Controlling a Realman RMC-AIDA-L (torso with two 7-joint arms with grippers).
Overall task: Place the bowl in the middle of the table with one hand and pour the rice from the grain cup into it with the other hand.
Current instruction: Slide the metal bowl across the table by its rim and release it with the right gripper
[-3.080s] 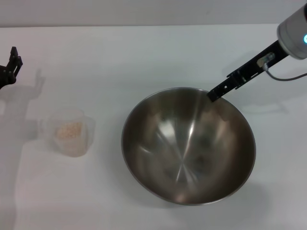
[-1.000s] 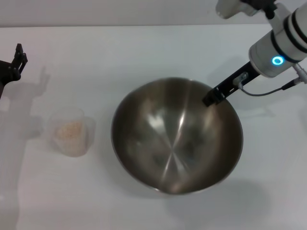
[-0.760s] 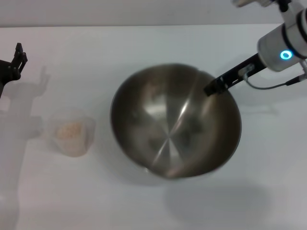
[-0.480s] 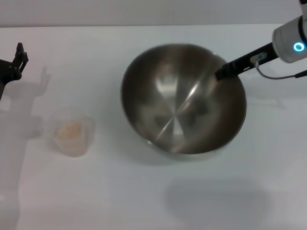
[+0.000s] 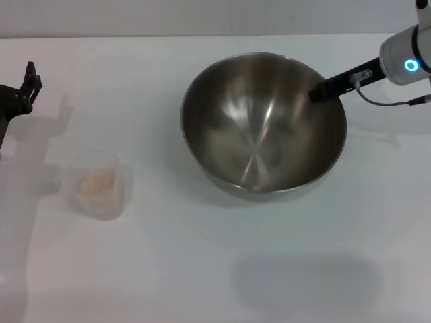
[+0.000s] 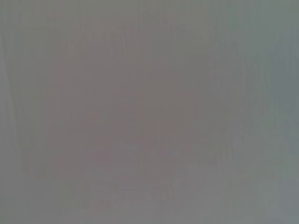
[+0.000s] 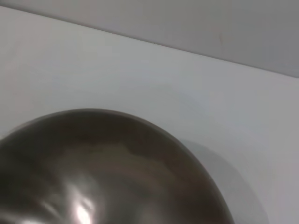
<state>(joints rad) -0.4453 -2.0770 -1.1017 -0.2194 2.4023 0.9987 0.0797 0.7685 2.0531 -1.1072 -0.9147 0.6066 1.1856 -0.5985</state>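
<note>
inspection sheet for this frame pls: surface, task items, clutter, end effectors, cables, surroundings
Surface: white table, bare apart from the two task items; shadows only.
Bowl: steel bowl resting on the table, tilted, shadow below it; empty inside.
Grain cup: grain cup upright on the table toward the robot's left, apart from the bowl.
Rice: rice inside the cup, none spilled.
Clutter: nothing seen.
End effectors: right end effector clamped on the bowl's far right rim; left end effector at the left edge, away from the cup, empty, whether open or closed unclear.
Cables: grey cable looped off the right arm.
Surroundings: plain wall strip beyond the table's far edge.
</note>
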